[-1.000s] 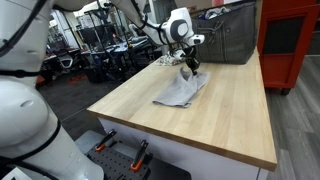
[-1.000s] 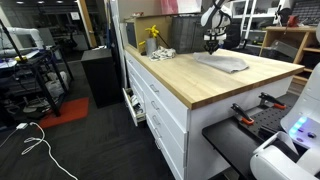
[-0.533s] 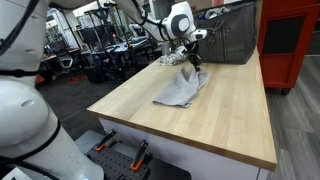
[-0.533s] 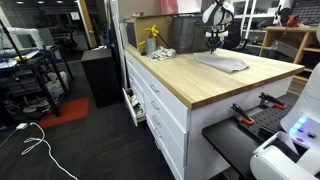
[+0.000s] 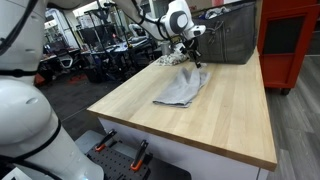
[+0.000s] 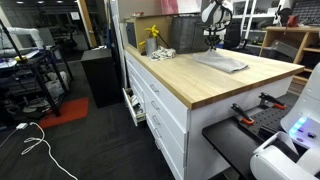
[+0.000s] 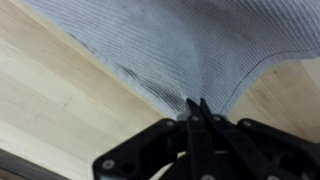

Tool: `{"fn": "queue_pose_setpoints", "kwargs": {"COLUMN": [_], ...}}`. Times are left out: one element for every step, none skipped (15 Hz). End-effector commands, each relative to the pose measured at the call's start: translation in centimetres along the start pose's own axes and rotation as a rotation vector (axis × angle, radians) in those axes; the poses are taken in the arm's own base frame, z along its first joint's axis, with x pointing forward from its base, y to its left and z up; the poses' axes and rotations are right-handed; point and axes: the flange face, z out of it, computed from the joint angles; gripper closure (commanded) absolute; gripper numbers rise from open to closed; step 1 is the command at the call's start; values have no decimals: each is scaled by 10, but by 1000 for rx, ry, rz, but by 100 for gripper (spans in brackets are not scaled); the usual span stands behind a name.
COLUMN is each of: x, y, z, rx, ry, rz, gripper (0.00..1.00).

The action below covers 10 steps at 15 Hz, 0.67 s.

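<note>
grey ribbed fabric cloth (image 7: 180,45) lies on the pale wooden bench (image 7: 50,95), one fold drawn up. tool (image 7: 197,108) pressed together, pinching that fold. the wrist view cuts off the cloth's top edge. in both exterior views the tool (image 5: 192,58) (image 6: 212,44) is small, its fingertips too blurred to make out.

Grey ribbed cloth (image 5: 180,90), rumpled on wooden tabletop (image 5: 225,120), one corner pinched, lifted
</note>
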Motion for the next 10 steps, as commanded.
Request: {"fn": "queue_pose_setpoints", "kwargs": {"x": [14, 17, 19, 20, 22, 21, 20, 18, 16, 14], "y": [-3, -1, 0, 1, 2, 3, 4, 5, 5, 6], "z": [-1, 0, 3, 6, 9, 13, 15, 17, 18, 18], "rx": [-45, -60, -74, -88, -99, -108, -114, -119, -122, -123], "ry": [63, 73, 76, 77, 81, 77, 76, 81, 83, 90], "rz": [65, 83, 95, 104, 116, 129, 138, 143, 147, 151], "gripper": [99, 99, 99, 99, 99, 73, 72, 65, 58, 49]}}
